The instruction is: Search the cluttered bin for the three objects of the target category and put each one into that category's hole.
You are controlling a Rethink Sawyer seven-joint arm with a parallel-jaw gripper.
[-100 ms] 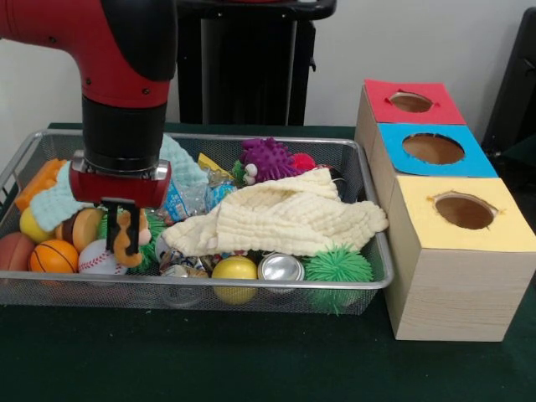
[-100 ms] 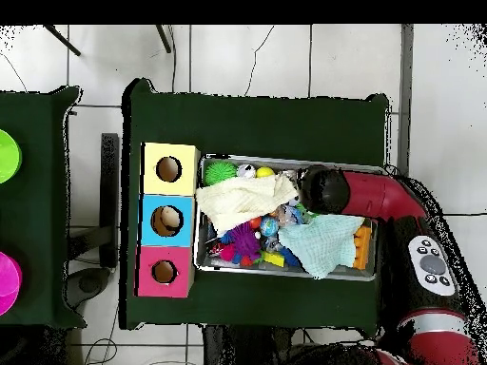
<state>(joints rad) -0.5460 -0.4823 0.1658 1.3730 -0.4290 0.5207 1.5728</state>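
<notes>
End effector (image 1: 123, 224) pinching orange plush toy (image 1: 127, 243), long axis vertical, inside wire bin (image 1: 368, 251), left end.

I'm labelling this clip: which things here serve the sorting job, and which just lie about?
Job: gripper, wire bin, three-hole wooden box.
Lying about: cream cloth, teal cloth, green disc on side table.
Target toys: cannot tell.
</notes>
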